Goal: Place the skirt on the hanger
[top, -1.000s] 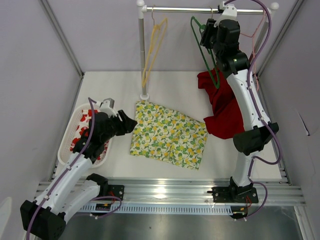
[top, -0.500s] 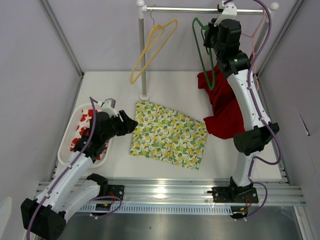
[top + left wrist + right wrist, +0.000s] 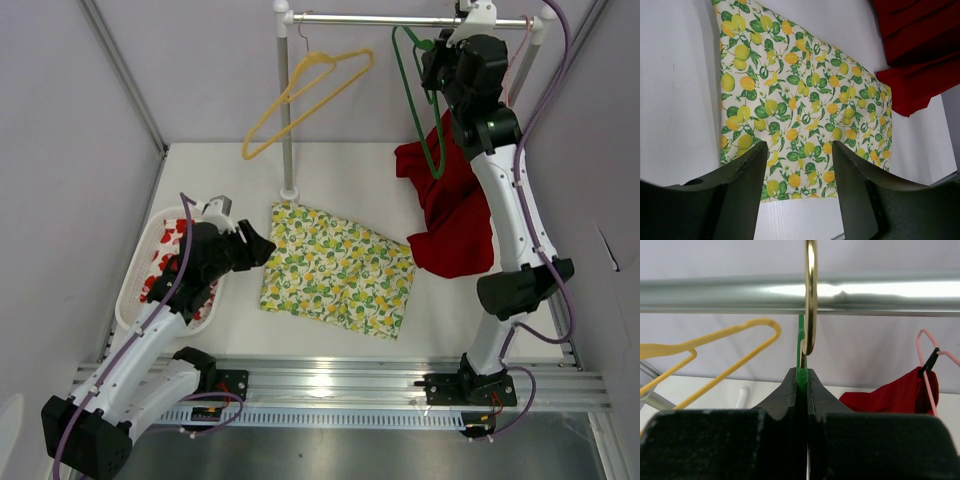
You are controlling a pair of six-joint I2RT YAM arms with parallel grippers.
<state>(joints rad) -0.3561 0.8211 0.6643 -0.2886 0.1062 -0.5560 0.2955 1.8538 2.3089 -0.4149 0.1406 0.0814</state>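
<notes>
Work is just begun: the green hanger point(image 3: 800, 337) is pinched by the right gripper point(image 3: 801, 382) at the rail point(image 3: 715, 295), and the lemon skirt point(image 3: 335, 268) is laid flat on the table point(image 3: 230, 170). The left gripper point(image 3: 799, 150) is held spread near it, with nothing gripped.

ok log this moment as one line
right pincer shut on green hanger at rail | left pincer open above lemon skirt | skirt flat on table, not yet hung

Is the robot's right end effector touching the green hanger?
Touching. The right wrist view shows the right end effector shut on the green hanger, with the green plastic pinched tight inside it and no gap on either side.
</notes>
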